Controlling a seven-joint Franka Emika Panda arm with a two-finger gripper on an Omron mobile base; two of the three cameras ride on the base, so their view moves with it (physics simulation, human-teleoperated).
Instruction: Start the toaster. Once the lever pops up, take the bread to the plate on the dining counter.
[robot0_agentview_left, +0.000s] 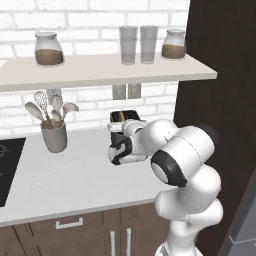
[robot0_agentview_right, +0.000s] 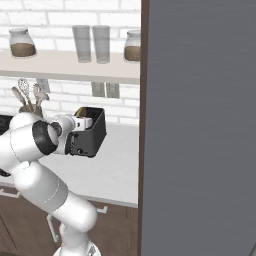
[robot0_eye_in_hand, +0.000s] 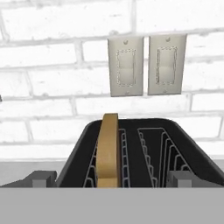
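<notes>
The dark grey toaster (robot0_eye_in_hand: 144, 153) stands on the counter against the white brick wall, and my hand hovers just in front of and above it. A tan slice of bread (robot0_eye_in_hand: 108, 148) stands upright in its left slot and pokes above the top. My gripper (robot0_eye_in_hand: 113, 178) is open, one fingertip (robot0_eye_in_hand: 43, 177) at each side of the toaster's near end, holding nothing. From the left base view, the toaster (robot0_agentview_right: 94, 134) is partly covered by my wrist, and only its top (robot0_agentview_left: 125, 116) shows behind the arm. The plate and the dining counter are out of view.
A grey utensil cup (robot0_agentview_left: 54, 136) stands left of the toaster, and a black cooktop (robot0_agentview_left: 7, 170) lies further left. The shelf (robot0_agentview_left: 100, 70) above holds jars and glasses. Two switch plates (robot0_eye_in_hand: 146, 65) are on the wall. A tall dark cabinet (robot0_agentview_left: 220, 90) bounds the right.
</notes>
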